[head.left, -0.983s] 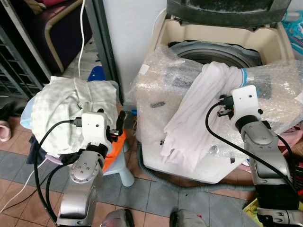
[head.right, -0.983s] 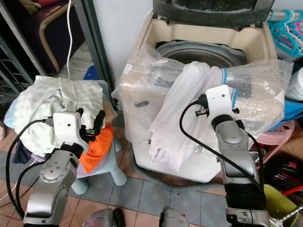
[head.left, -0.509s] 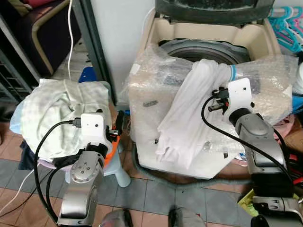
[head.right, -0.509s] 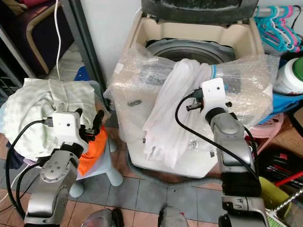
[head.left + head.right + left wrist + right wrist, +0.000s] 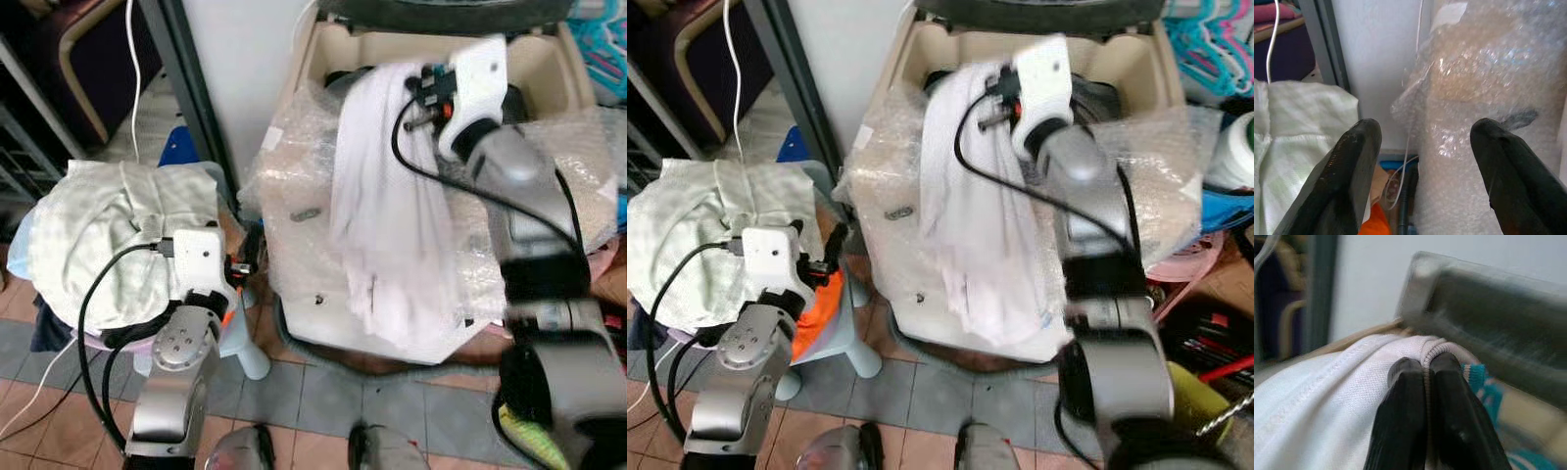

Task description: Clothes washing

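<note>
A white garment [image 5: 387, 206] with a teal-striped edge [image 5: 1476, 374] hangs down the front of the top-loading washing machine [image 5: 534, 59], which is wrapped in bubble wrap. My right gripper [image 5: 1425, 369] is shut on its collar, holding it high over the drum opening [image 5: 1097, 93]. A pile of pale green and white laundry [image 5: 98, 235] lies at the left, with an orange piece [image 5: 813, 308] below it. My left gripper [image 5: 1422, 142] stands open low between that pile and the machine's bubble-wrapped side [image 5: 1484, 98], with nothing between its fingers.
The laundry pile rests on a pale blue stool [image 5: 250, 357]. A grey metal post [image 5: 186, 98] and a white wall [image 5: 245, 59] stand behind. Teal hangers [image 5: 1205, 39] and a pink basket [image 5: 1205, 269] sit at the right. Tiled floor [image 5: 313, 401] lies in front.
My right gripper has lifted the white garment up and back, from the machine's front edge to above the drum opening. The camera has shifted a little. The left arm has stayed put.
</note>
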Available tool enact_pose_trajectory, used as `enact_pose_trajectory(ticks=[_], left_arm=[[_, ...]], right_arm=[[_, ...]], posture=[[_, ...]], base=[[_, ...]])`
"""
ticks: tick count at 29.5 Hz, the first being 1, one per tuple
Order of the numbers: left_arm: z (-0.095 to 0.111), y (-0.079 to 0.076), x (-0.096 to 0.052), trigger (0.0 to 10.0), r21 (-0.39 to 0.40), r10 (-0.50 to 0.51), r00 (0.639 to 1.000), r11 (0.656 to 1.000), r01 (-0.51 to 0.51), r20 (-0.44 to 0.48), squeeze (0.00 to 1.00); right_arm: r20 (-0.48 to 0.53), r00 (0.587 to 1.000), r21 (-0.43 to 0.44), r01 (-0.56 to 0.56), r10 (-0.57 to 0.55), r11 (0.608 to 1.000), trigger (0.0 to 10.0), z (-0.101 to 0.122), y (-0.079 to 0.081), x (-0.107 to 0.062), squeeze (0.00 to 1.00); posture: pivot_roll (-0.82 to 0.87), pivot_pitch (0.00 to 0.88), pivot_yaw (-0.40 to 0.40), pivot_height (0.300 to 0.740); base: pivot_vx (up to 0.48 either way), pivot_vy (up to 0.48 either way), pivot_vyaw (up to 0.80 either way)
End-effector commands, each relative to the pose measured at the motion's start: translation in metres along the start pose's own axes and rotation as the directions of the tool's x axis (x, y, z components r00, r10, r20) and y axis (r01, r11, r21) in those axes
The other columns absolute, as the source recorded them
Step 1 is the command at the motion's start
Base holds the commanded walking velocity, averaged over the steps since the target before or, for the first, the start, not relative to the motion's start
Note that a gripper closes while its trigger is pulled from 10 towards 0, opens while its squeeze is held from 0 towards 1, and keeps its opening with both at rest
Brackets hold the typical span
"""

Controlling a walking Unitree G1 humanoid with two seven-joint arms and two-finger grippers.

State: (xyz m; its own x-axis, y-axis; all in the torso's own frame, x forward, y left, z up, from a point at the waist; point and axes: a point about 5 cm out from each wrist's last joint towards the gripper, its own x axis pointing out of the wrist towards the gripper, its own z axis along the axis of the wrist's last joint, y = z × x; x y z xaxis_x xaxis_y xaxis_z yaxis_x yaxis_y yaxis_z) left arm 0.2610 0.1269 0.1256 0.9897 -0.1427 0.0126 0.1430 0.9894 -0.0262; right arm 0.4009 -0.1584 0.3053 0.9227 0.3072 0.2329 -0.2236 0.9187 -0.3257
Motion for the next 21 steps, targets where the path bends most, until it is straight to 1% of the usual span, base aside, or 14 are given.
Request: enact_pose_trajectory(ticks=[1, 2, 3, 6, 10, 11, 12, 13, 14, 15, 16, 18, 19, 21], left_arm=[[-0.004, 0.010, 0.000, 10.0, 0.067, 0.076, 0.997, 0.995, -0.075, -0.011, 0.00], [-0.004, 0.010, 0.000, 10.0, 0.067, 0.076, 0.997, 0.995, -0.075, -0.011, 0.00], [-0.004, 0.014, 0.001, 10.0, 0.084, 0.113, 0.994, 0.990, -0.112, -0.010, 0.00], [0.000, 0.021, 0.004, 10.0, 0.123, 0.173, 0.985, 0.977, -0.173, 0.008, 0.00], [0.001, 0.028, 0.003, 10.0, 0.139, 0.219, 0.975, 0.966, -0.220, 0.023, 0.00], [0.001, 0.029, 0.002, 10.0, 0.143, 0.231, 0.973, 0.962, -0.232, 0.022, 0.00], [0.000, 0.030, 0.001, 10.0, 0.147, 0.239, 0.971, 0.960, -0.239, 0.021, 0.00], [-0.001, 0.030, 0.000, 10.0, 0.145, 0.242, 0.970, 0.959, -0.242, 0.016, 0.00], [-0.002, 0.029, -0.001, 10.0, 0.144, 0.239, 0.971, 0.960, -0.239, 0.015, 0.00], [-0.002, 0.027, -0.001, 10.0, 0.144, 0.236, 0.972, 0.961, -0.236, 0.015, 0.00], [-0.003, 0.024, -0.002, 10.0, 0.141, 0.221, 0.975, 0.965, -0.221, 0.011, 0.00], [-0.003, 0.022, -0.002, 10.0, 0.140, 0.211, 0.977, 0.968, -0.210, 0.008, 0.00], [-0.004, 0.022, -0.001, 10.0, 0.142, 0.205, 0.979, 0.969, -0.203, 0.004, 0.00], [-0.004, 0.023, 0.001, 10.0, 0.142, 0.204, 0.979, 0.969, -0.202, 0.001, 0.00]], right_arm=[[0.206, 0.959, -0.007, 0.202, -0.196, 0.979, 0.0, 0.065, -0.037, 0.012, 0.00], [0.206, 0.959, -0.007, 0.202, -0.196, 0.979, 0.0, 0.065, -0.037, 0.012, 0.00], [0.255, 0.922, 0.026, 0.296, -0.292, 0.955, 0.0, 0.088, -0.053, 0.012, 0.00], [0.351, 0.815, 0.038, 0.479, -0.461, 0.877, 0.0, 0.124, -0.084, 0.001, 0.00], [0.356, 0.788, 0.008, 0.536, -0.503, 0.844, 0.0, 0.122, -0.092, -0.003, 0.00], [0.319, 0.818, -0.026, 0.511, -0.478, 0.859, 4.2, 0.109, -0.086, 0.000, 0.00], [0.293, 0.839, -0.049, 0.493, -0.459, 0.869, 4.2, 0.099, -0.082, 0.003, 0.00], [0.235, 0.887, -0.092, 0.427, -0.397, 0.899, 10.0, 0.073, -0.071, 0.006, 0.00], [0.208, 0.904, -0.097, 0.399, -0.373, 0.912, 10.0, 0.060, -0.066, 0.005, 0.01], [0.179, 0.915, -0.089, 0.380, -0.361, 0.921, 10.0, 0.045, -0.063, 0.003, 1.00], [0.123, 0.933, -0.056, 0.348, -0.339, 0.936, 10.0, 0.019, -0.057, -0.002, 1.00], [0.091, 0.940, -0.051, 0.333, -0.328, 0.941, 10.0, 0.003, -0.053, -0.006, 1.00], [0.044, 0.950, -0.050, 0.312, -0.310, 0.949, 10.0, -0.020, -0.045, -0.017, 1.00], [0.015, 0.955, -0.041, 0.298, -0.297, 0.954, 10.0, -0.034, -0.038, -0.025, 1.00]], posture=[[-0.05, 0.049, 0.054, 0.740], [-0.05, 0.049, 0.054, 0.740], [-0.04, 0.043, 0.053, 0.740], [-0.03, 0.034, 0.047, 0.740], [-0.02, 0.030, 0.040, 0.740], [-0.02, 0.031, 0.040, 0.740], [-0.02, 0.031, 0.040, 0.740], [-0.01, 0.035, 0.042, 0.740], [-0.01, 0.037, 0.044, 0.740], [-0.01, 0.037, 0.044, 0.740], [-0.02, 0.041, 0.051, 0.740], [-0.02, 0.042, 0.054, 0.740], [-0.02, 0.049, 0.059, 0.740], [-0.03, 0.059, 0.066, 0.740]], base=[[0.000, 0.000, 0.00], [0.000, 0.000, 0.00], [0.000, 0.000, 0.00], [0.000, 0.000, 0.00], [0.000, 0.000, 0.00], [0.000, 0.000, 0.00], [0.000, 0.000, 0.00], [0.000, 0.000, 0.00], [0.000, 0.000, 0.00], [0.000, 0.000, 0.00], [0.000, 0.000, 0.00], [0.000, 0.000, 0.00], [0.000, 0.000, 0.00], [0.000, 0.000, 0.00]])
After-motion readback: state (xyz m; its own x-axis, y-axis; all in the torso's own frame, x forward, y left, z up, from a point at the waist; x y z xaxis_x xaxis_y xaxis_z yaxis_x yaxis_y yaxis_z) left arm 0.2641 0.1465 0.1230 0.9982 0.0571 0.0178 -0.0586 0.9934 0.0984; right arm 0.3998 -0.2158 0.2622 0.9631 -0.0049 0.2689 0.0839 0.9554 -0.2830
